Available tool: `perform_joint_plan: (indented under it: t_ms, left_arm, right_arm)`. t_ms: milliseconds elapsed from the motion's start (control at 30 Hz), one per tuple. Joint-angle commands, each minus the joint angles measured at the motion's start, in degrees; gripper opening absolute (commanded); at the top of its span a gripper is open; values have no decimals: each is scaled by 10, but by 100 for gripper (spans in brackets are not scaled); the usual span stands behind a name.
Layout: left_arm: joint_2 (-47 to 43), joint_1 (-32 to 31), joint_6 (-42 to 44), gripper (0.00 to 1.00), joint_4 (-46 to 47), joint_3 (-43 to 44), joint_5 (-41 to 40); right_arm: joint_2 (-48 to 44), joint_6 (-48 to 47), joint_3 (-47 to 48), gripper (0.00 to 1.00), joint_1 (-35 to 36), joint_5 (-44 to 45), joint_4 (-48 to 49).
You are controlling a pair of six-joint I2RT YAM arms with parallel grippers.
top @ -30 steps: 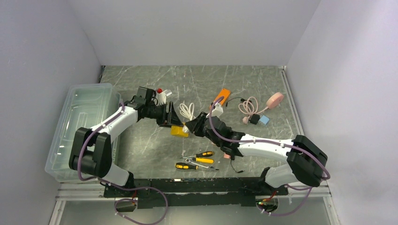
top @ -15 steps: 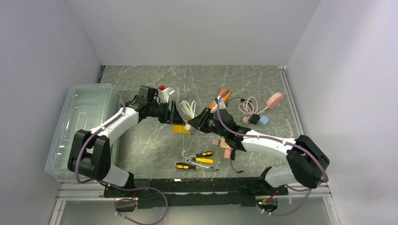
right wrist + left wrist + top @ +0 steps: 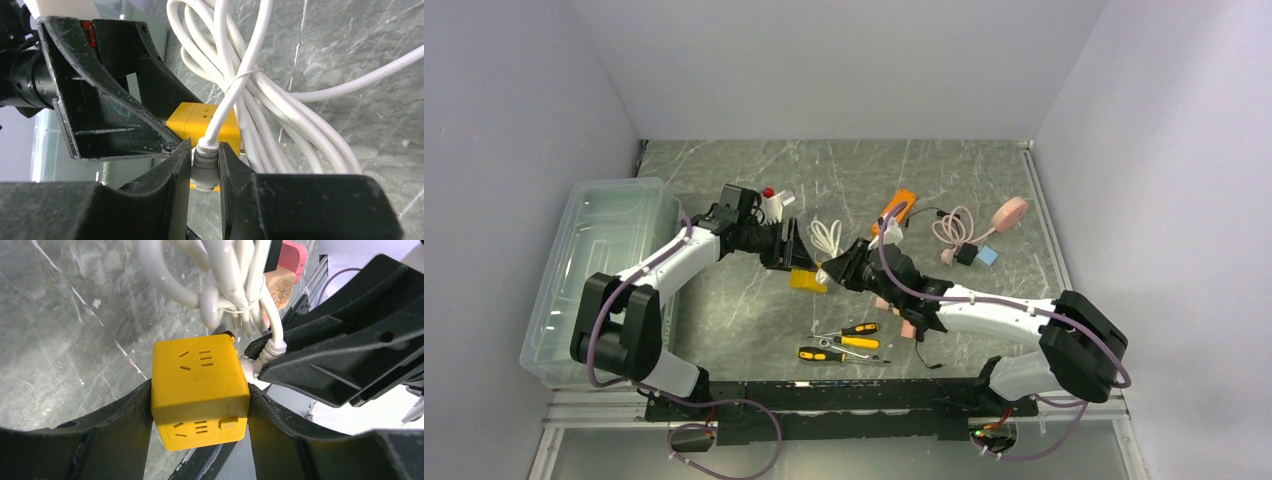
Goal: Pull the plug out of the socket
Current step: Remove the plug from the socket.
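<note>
Whether the white plug [image 3: 204, 172] still sits in the yellow socket cube [image 3: 192, 120] is hidden behind the right pincer [image 3: 205, 145]. The coiled white cable [image 3: 220, 270] is cut off at the top edge.

Cable coil [image 3: 260, 85] just beside socket [image 3: 196, 121]

Both arms are reached in toward mid-desk [image 3: 724, 310] and the tools are brought nose to nose. Left tool [image 3: 802, 270] is pointed roughly 4 o'clock, right tool [image 3: 834, 272] roughly 10 o'clock. The right is nearly closed, the left held wide by the yellow cube.
</note>
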Motion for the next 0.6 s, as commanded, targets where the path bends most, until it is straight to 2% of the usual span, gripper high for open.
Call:
perform_joint_plan:
  t_ms: [0, 267, 567]
  left_arm:
    - [7, 41, 1, 0, -8, 15, -52]
    - [-5, 38, 12, 0, -2, 11, -58]
    - [-56, -36, 87, 0, -32, 26, -142]
  right_arm:
    - [-47, -25, -5, 0, 47, 125, -35]
    - [-38, -16, 14, 0, 44, 124, -68]
    - [-2, -26, 42, 0, -74, -48, -80]
